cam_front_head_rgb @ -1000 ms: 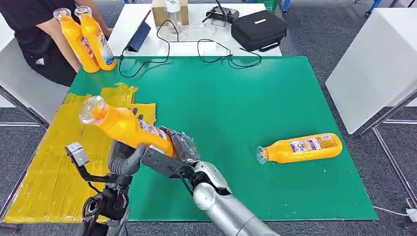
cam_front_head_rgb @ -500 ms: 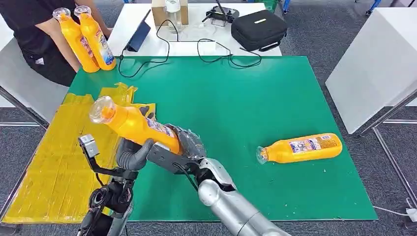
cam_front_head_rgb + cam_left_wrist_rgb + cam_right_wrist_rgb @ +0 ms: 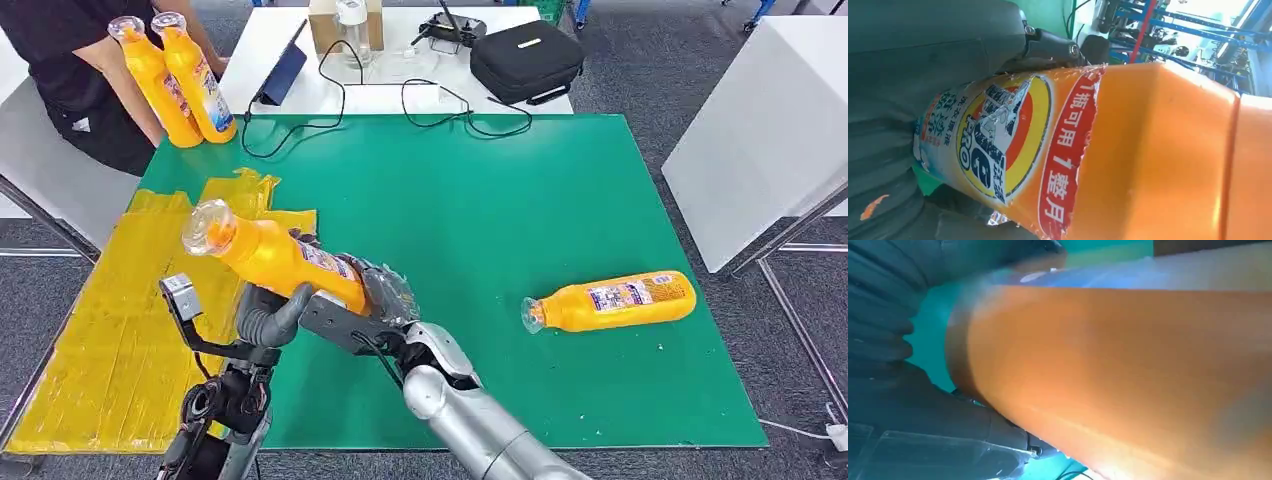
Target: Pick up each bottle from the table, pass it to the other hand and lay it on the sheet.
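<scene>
An orange bottle (image 3: 275, 258) with a clear cap hangs tilted in the air above the near left of the green mat (image 3: 480, 190), cap pointing up and left. My right hand (image 3: 382, 291) grips its base end. My left hand (image 3: 266, 314) wraps the labelled middle from below, thumb against the bottle. The left wrist view has the label and orange body (image 3: 1148, 150) close up, with my left hand (image 3: 908, 75) curled around it. In the right wrist view my right hand (image 3: 898, 365) closes round the bottle (image 3: 1123, 365). A second orange bottle (image 3: 615, 300) lies on its side on the mat at the right. The yellow sheet (image 3: 95, 330) covers the table's left part.
In front of a person at the far left two more orange bottles (image 3: 180, 80) stand upright at the mat's corner. Behind the mat are cables, a tablet and a black case (image 3: 525, 60). A white table (image 3: 770, 120) stands to the right.
Both hands and the bottle shifted a little right and away from me over the last second; in the last half second they have hardly moved. The lying bottle stayed put.
</scene>
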